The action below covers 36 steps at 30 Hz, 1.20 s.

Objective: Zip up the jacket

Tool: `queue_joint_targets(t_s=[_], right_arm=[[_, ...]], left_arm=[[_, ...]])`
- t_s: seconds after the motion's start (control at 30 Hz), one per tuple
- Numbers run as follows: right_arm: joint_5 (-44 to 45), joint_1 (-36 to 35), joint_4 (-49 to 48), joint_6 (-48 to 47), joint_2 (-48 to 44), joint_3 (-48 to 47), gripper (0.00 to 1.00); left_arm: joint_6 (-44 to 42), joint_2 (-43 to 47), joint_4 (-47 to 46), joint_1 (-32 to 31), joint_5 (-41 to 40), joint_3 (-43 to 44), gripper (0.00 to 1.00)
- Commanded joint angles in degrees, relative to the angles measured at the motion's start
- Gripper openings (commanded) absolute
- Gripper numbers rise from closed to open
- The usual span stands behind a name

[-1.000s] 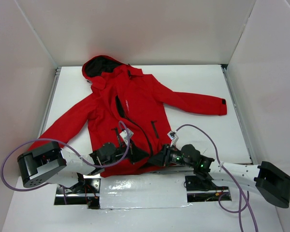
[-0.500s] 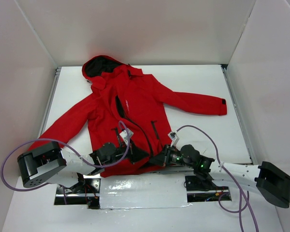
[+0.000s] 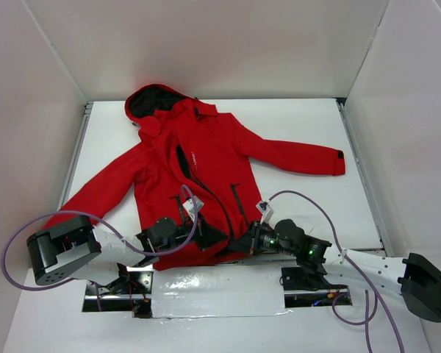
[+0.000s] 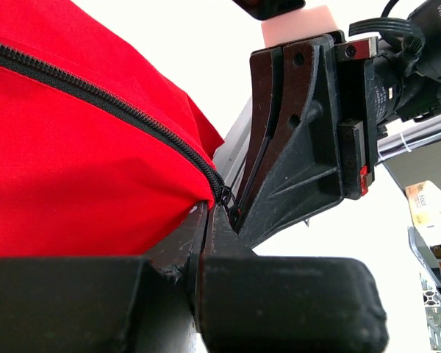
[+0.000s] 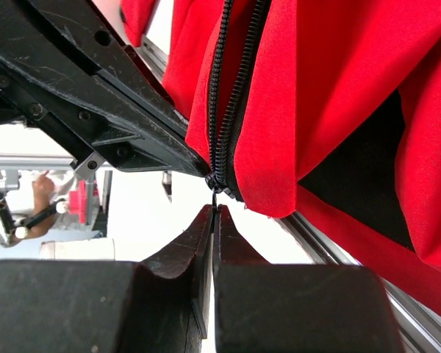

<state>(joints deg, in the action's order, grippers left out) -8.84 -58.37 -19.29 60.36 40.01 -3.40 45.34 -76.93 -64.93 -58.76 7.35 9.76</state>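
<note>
Closest to me, between the two arm bases, a shiny foil sheet [image 3: 217, 290] covers the near edge of the table [image 3: 301, 125]. Just past it the grippers meet nose to nose at the bottom hem of the jacket [image 3: 206, 158].

On my left wrist camera the left gripper [image 4: 206, 215] is pinched tight on the hem, right where the front zipper [image 4: 95, 92] ends. The right gripper's black body fills the space just beyond and crowds the spot. On the right wrist camera the right gripper [image 5: 214, 212] has its fingers pressed together at the zipper's lowest end, with a thin dark piece running down between them. An aluminium rail [image 5: 353, 272] lies just under the hem there. Purple cables [image 3: 288, 192] arch from both wrists over the lower jacket.

Farther out, the jacket lies front-up on the white table. A slanted pocket zipper [image 3: 236, 195] shows beside the front zipper. One sleeve [image 3: 301, 158] stretches right, the other runs down to the left, and the dark-lined hood [image 3: 151, 103] lies near the back wall [image 3: 206, 44].
</note>
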Motion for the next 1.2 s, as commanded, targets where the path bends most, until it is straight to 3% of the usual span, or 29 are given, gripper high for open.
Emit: queue_joint_targets(t_s=[0.0,0.43,1.03,1.17], right_arm=[[-0.74,0.44,5.75,-2.26,0.94,-4.23,0.00],[-10.14,11.34,8.30,-6.57,2.97,-11.36,0.00],[-25.87,20.22,10.85,-2.27,11.84,-20.68,0.00],[-25.43,20.40,12.95,0.36,11.50,-22.17,0.00]], left_arm=[[0.36,-0.77,-6.53,0.05,1.34,-0.53,0.00],[0.98,-1.74,-8.46,-0.30,0.99,-2.73,0.00],[-0.78,-3.06,-8.55,-1.70,1.88,-1.85,0.00],[-1.57,-1.83,-7.07,-2.41,0.47,-2.03,0.00]])
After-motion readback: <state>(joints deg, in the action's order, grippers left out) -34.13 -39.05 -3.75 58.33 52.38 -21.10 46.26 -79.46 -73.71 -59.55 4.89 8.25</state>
